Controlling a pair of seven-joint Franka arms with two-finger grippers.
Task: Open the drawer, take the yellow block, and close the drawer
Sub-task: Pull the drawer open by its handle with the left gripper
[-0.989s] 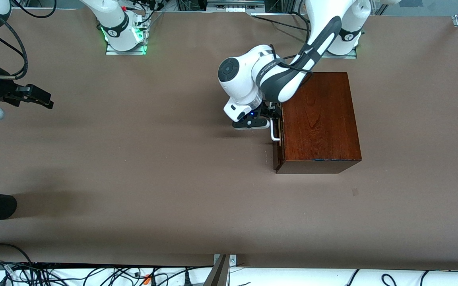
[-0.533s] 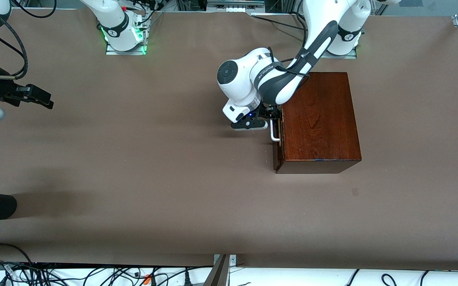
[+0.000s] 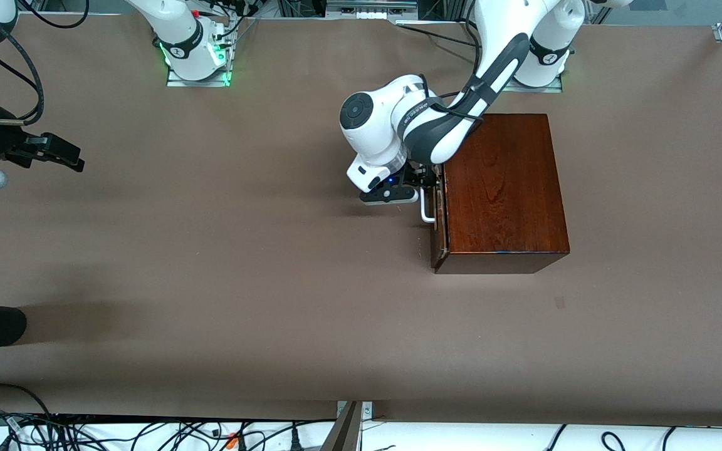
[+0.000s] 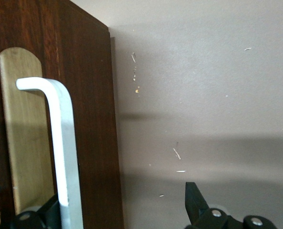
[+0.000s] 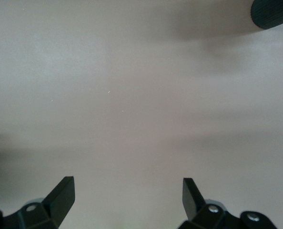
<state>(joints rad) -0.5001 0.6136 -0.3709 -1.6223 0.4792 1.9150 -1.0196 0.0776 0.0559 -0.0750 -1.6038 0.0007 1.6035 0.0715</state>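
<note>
Since the earlier frames the left gripper (image 3: 424, 186) has drawn a little away from the box (image 3: 502, 188), and the drawer (image 3: 438, 219) has come out with it by a thin sliver, its handle (image 3: 425, 210) now standing slightly farther from the box's edge; the right arm has stayed where it was. At the centre right of the front frame the dark box sits on the brown worktop (image 3: 273, 282), with the drawer front along its side that faces the right arm's end of the worktop. From its base at the upper right of that frame, the left arm bends down so that its gripper is at the handle's upper end. In the left wrist view the white handle (image 4: 60, 148) runs down the lower left of the frame, in front of a pale wood inlay on the dark drawer front (image 4: 91, 119), with one black finger (image 4: 46, 214) just beside it and the other (image 4: 194, 202) well apart at the lower middle, so the fingers are spread around the bar, not pinching it. The right gripper (image 3: 63, 153) waits at the far left edge of the front frame, over bare worktop, its fingers (image 5: 60, 193) spread with nothing between them. Of the yellow block no view shows anything, so I cannot tell where it is
</note>
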